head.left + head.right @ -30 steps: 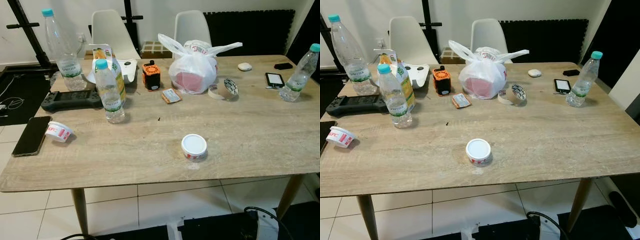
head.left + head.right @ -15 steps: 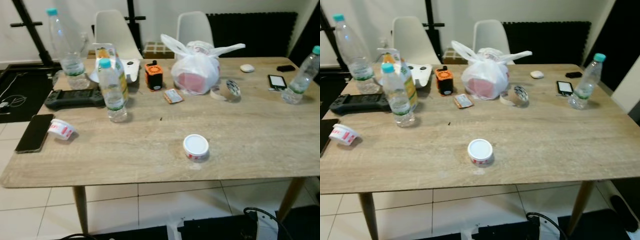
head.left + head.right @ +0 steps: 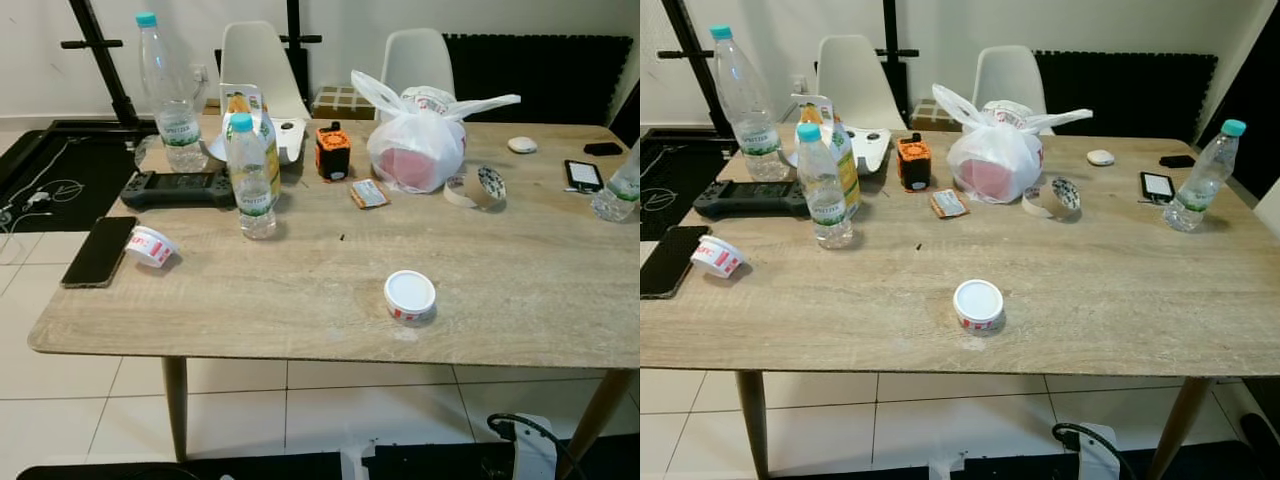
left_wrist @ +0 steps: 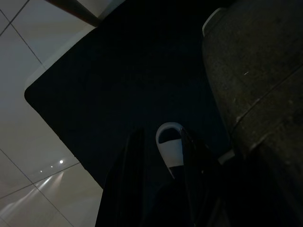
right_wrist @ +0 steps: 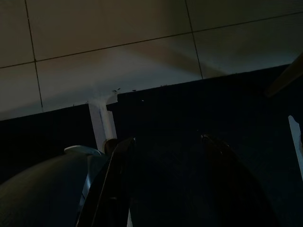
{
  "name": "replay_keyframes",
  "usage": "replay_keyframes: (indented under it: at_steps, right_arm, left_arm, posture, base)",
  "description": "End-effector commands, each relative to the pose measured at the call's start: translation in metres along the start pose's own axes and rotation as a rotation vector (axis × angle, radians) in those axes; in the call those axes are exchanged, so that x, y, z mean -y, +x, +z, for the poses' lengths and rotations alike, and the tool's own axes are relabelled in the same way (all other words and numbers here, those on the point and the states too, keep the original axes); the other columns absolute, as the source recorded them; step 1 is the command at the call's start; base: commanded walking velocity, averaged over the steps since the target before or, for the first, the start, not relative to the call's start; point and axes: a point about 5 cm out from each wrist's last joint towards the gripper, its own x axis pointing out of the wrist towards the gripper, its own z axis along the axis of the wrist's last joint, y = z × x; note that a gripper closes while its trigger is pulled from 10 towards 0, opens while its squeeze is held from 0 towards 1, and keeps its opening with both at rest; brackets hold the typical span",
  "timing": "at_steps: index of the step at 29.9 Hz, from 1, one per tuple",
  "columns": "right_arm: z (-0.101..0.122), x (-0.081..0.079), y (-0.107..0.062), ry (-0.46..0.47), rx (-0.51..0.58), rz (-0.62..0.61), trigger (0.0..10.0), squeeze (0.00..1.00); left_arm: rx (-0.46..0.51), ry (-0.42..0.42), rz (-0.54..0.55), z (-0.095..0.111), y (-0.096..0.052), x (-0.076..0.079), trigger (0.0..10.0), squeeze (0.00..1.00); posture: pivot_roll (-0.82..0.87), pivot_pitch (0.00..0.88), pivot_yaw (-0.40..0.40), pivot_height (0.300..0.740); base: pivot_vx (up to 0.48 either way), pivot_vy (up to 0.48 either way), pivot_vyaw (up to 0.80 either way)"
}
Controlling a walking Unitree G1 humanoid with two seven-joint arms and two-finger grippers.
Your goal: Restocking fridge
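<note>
While both arms are hanging idle below the counter (image 3: 300,300), the left gripper (image 4: 161,156) and right gripper (image 5: 165,151) are dangling spread and empty, well beneath the water bottle (image 3: 252,177), juice carton (image 3: 262,140) and lidded tub (image 3: 410,296) awaiting restocking.

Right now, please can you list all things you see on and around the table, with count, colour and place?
water bottles: three, clear with teal caps, two at table's left, one at right edge
juice carton: one, yellow-green, behind the nearer left bottle
plastic bag: one, white, back centre
lidded tub: one, white, front centre
tipped tub: one, white-red, left edge
game controller: one, black, back left
tape roll: one, beside bag
chairs: two, white, behind table
left gripper: hangs idle over dark mat, fingers apart
right gripper: hangs idle, fingers apart
</note>
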Motion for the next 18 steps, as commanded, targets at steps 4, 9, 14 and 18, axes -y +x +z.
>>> replay_keyframes:
  at_steps: [4,9,14,18]
  right_arm:
    - [0.0000,0.0015,-0.0004,0.001,0.006,-0.006,10.0,0.00]
    - [0.0008,0.0007,-0.0001,0.002,0.008,-0.004,10.0,0.00]
    - [0.0009,0.0002,0.0001,0.002,0.006,-0.003,10.0,0.00]
    - [0.0004,0.0002,0.0000,0.003,0.005,-0.003,10.0,0.00]
  left_arm:
    - [0.142,-0.029,0.001,0.0354,0.0029,0.0016,10.0,0.26]
    - [0.141,-0.021,0.001,0.0354,0.0030,0.0014,10.0,0.29]
    - [0.141,-0.008,0.000,0.0359,0.0031,0.0010,10.0,0.34]
    - [0.140,-0.010,0.000,0.0359,0.0031,0.0009,10.0,0.33]
  posture:
    - [0.01,0.000,-0.046,0.740]
    - [0.01,0.000,-0.047,0.740]
    - [0.01,0.000,-0.047,0.740]
    - [0.01,0.000,-0.047,0.740]
  base:
    - [0.000,0.000,0.00]
    - [0.000,0.000,0.00]
    - [0.000,-0.320,0.00]
    - [0.000,-0.470,0.00]
